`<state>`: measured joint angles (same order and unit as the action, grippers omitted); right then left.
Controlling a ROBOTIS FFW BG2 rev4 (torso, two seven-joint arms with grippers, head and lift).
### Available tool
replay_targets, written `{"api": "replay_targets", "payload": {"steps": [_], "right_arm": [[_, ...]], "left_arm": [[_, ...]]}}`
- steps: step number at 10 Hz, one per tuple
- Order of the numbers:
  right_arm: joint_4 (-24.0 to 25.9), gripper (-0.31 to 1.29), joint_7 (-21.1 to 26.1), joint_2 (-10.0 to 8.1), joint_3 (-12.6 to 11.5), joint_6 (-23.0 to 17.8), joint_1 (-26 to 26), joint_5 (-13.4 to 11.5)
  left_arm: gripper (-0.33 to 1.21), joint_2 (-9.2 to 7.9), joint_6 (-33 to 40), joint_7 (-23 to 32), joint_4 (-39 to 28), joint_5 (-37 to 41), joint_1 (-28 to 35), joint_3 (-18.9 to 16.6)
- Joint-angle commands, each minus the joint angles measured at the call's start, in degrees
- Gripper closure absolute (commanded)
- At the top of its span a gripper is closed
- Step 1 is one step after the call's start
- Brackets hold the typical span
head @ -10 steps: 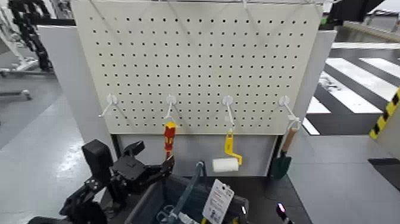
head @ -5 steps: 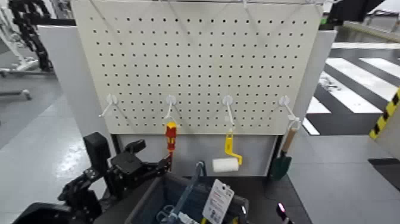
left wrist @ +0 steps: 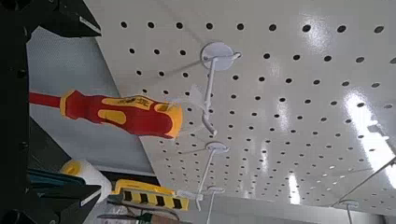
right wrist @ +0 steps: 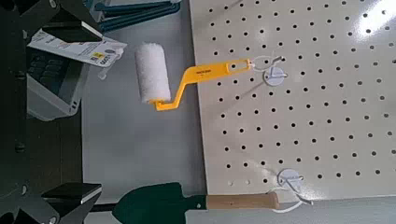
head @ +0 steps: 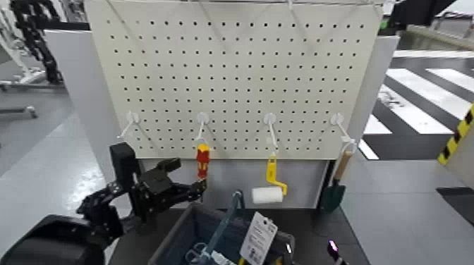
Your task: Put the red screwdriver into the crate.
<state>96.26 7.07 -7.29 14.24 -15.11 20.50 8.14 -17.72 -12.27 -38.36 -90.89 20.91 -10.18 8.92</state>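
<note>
The red screwdriver [head: 202, 161] hangs shaft-down from a white hook on the pegboard [head: 233, 70]. My left gripper [head: 185, 177] is open, just left of and slightly below the screwdriver, apart from it. In the left wrist view the red handle [left wrist: 121, 110] lies between my spread fingers [left wrist: 65, 14], not clamped. The dark grey-blue crate [head: 185, 232], with its blue bar handle and white paper tag [head: 258, 238], stands below the board. My right gripper [right wrist: 47, 103] is open and empty, its fingertips just showing at the bottom edge of the head view.
A yellow-handled white paint roller [head: 266, 190] hangs on the hook to the right and also shows in the right wrist view [right wrist: 154, 75]. A wooden-handled green trowel [head: 336, 185] hangs farther right. An empty hook [head: 130, 121] is at the left. Grey floor lies around the stand.
My left arm has shifted and turned slightly, keeping the open gripper beside the screwdriver. The screwdriver still hangs on its hook.
</note>
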Motion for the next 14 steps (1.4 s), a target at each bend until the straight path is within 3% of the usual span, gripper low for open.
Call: {"api": "replay_targets", "payload": {"steps": [1,5,7,9,10,11,14], "right_arm": [[0.07,0.16,-0.04,0.00,0.09,-0.09,-0.02,0.04],[0.07,0.16,-0.04,0.09,0.17,-0.18,-0.02,-0.05],[0.07,0.16,-0.04,0.09,0.17,-0.18,-0.02,0.04],[0.07,0.16,-0.04,0.18,0.17,-0.18,-0.02,0.04],[0.07,0.16,-0.04,0.18,0.17,-0.18,-0.02,0.04],[0.07,0.16,-0.04,0.18,0.26,-0.18,-0.11,0.04],[-0.02,0.16,-0.04,0.09,0.26,-0.18,-0.11,0.04]], "left_arm": [[0.11,-1.44,-0.12,-1.54,3.88,1.77,-3.54,2.59],[0.13,-2.41,0.14,-4.88,8.54,2.65,-8.63,6.37],[0.18,-2.41,0.14,-5.58,8.89,2.74,-9.16,6.64],[0.74,-2.41,-0.56,-6.37,8.98,2.82,-9.51,6.81],[0.84,-2.41,-1.53,-6.72,8.98,2.82,-9.60,6.81],[1.02,-2.32,-1.97,-6.81,8.98,2.74,-9.60,6.81],[1.07,-2.32,-2.41,-7.16,8.89,2.74,-9.60,6.55]]}}
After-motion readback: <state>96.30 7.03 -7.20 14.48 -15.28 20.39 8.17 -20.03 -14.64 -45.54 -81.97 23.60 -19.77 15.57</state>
